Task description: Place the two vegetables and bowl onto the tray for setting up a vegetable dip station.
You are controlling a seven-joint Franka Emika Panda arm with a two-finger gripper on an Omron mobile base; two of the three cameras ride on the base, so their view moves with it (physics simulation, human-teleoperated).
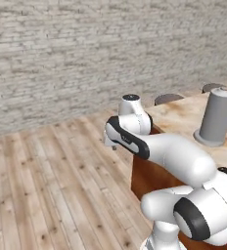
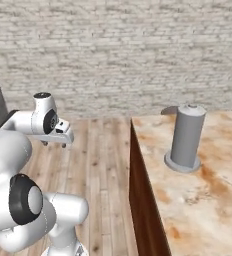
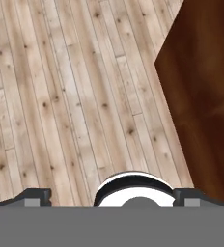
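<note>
Pincer (image 2: pixel 55 141) hung spread wide and empty above the plank floor (image 3: pixel 61 96), off the far left corner of the surface (image 2: pixel 198 195), pointing down; probably a parked pose before any reach. A tall grey cylinder (image 2: pixel 186 138) stood upright on the surface, well back from that corner. Carrot, green vegetable, bowl and tray lay outside what these cameras covered, so the task looked unstarted.

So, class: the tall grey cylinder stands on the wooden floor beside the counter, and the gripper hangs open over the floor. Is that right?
Not quite. The tall grey cylinder stands on the counter, not on the floor, as the right base view shows. The gripper does hang open over the floor.
</note>
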